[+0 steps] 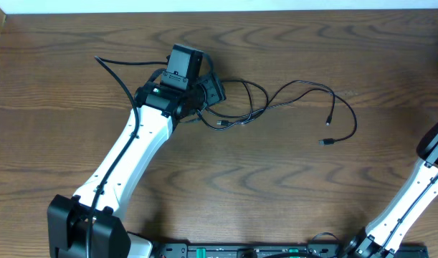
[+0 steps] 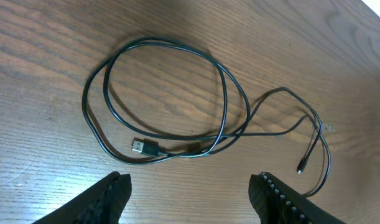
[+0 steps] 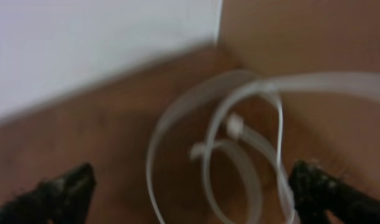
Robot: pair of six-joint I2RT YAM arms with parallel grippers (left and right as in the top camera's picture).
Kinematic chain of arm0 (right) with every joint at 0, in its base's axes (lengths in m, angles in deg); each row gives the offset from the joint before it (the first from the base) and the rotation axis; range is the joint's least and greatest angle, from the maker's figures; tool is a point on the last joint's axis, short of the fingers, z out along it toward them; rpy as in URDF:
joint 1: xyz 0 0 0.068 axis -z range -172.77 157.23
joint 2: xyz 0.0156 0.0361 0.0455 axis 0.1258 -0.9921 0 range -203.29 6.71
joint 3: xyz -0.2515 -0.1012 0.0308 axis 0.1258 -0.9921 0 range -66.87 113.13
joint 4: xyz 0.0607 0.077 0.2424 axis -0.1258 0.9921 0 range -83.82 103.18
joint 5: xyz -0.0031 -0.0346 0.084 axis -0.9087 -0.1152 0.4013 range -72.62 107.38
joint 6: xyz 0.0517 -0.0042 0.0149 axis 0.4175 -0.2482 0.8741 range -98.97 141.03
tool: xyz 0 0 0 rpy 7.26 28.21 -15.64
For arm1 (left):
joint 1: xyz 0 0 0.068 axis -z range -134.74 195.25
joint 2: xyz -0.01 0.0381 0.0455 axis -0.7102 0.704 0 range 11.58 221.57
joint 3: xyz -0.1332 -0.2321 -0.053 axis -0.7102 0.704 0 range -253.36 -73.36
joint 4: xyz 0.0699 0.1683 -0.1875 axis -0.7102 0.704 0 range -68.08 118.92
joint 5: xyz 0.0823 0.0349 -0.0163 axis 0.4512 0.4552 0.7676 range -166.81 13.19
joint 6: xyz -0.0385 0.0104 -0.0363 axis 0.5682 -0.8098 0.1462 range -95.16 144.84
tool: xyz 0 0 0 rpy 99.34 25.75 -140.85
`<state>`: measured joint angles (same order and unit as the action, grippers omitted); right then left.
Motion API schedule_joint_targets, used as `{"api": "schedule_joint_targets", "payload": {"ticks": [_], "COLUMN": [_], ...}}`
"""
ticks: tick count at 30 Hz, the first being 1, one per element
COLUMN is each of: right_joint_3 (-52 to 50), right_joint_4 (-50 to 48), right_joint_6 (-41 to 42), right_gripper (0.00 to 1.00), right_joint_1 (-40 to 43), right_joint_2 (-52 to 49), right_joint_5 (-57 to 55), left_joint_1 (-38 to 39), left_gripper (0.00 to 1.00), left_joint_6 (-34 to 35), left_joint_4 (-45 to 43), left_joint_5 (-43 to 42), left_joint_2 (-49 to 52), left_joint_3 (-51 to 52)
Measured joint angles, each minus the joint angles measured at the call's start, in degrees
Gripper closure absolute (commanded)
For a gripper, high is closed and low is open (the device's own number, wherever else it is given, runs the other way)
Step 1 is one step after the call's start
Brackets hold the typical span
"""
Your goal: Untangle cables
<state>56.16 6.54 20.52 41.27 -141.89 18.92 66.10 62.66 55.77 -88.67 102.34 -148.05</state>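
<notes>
A thin black cable lies loose on the wooden table, with a double loop, a USB plug and a small plug at its ends. My left gripper hovers over the loop's left side. Its jaws stand open with only bare wood between them. A white cable shows blurred in the right wrist view, curling in loops on the wood by a wall corner. My right gripper is open there, its fingers either side of the white loops and not closed on them.
The right arm runs off the table's right edge in the overhead view, its gripper out of that frame. A white wall and a wooden side panel stand close behind the white cable.
</notes>
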Motion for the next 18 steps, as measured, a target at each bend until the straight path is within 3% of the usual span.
{"api": "schedule_joint_targets", "payload": {"ticks": [8,15,16,18], "right_joint_3": [0.0,0.0,0.0,0.0], "right_joint_4": [4.2,12.2,13.3,16.9], "right_joint_6": [-0.7,-0.3,0.1,1.6], "right_gripper": [0.01,0.01,0.01,0.01], "right_joint_1": [-0.5,-3.0,-3.4,-4.3], "right_joint_2": [-0.5,3.8,5.0,8.4], "right_joint_5": [1.0,12.5,14.0,18.1], "left_joint_1": [0.0,0.0,0.0,0.0], "left_gripper": [0.34,0.33,0.25,0.21], "left_joint_6": [-0.2,-1.0,-1.7,-3.0], "left_joint_4": [0.0,-0.1,0.0,0.0], "left_joint_5": [0.0,0.2,0.2,0.2], "left_joint_2": [0.0,0.0,0.0,0.0], "left_joint_3": [0.0,0.0,0.0,0.0]}}
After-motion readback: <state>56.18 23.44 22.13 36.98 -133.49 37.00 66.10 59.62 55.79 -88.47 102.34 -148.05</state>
